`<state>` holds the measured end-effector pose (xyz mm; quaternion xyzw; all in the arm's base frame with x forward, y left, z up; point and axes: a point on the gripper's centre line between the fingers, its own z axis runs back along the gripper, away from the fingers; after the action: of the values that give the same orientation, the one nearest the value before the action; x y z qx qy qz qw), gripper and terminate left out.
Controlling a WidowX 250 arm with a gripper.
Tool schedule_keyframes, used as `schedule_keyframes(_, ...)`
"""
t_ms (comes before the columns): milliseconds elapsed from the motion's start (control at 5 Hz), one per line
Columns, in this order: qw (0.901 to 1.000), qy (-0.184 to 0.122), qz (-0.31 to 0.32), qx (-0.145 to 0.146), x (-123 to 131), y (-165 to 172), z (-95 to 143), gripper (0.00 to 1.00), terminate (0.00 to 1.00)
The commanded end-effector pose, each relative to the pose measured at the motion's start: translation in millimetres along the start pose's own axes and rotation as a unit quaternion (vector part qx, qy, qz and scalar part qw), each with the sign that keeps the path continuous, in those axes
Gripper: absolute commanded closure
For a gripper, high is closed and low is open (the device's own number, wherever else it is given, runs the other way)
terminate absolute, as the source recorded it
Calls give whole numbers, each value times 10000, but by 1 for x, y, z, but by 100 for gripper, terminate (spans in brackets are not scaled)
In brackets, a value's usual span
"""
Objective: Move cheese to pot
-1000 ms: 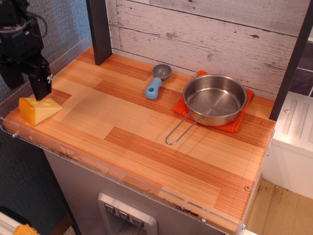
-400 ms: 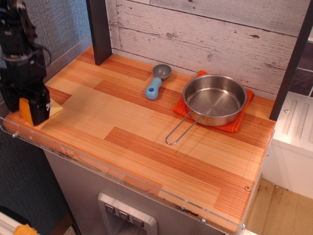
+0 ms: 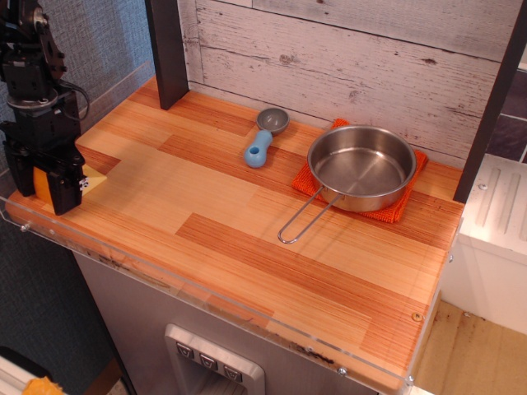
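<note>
Over at the table's [image 3: 247, 247] far left edge, the cheese [image 3: 92, 180] sits mostly hidden between the claw's [image 3: 48, 188] fingers, which look closed around it. Pot [image 3: 362, 167] rests well apart on an orange mat [image 3: 403, 206].

a small grey-and-blue scoop [image 3: 263, 138] lies on the wooden counter [image 3: 247, 239] near the far wall of whitewashed planks [image 3: 346, 58]. just right of it an orange mat [image 3: 400, 206] lies flat. a dark post [image 3: 167, 49] stands far left.

Bare tabletop [image 3: 206, 206] between hand [image 3: 49, 185] and pot [image 3: 362, 167]; scoop [image 3: 263, 138] sits aside.
</note>
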<state>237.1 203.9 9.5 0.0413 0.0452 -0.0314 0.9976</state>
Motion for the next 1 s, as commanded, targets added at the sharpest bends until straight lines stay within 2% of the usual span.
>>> schedule_keyframes(0,9931,-903,519,-542,16,-29,90,100,0)
schedule_keyframes(200,9924,-697,615,-810,44,-73,110,100,0)
schedule_keyframes(400,9935,-434,519,-910,65,-122,106,100,0)
schedule_keyframes(600,9949,-373,462,-820,85,-172,96,100,0)
schedule_keyframes(800,9956,-439,528,-635,103,-208,90,100,0)
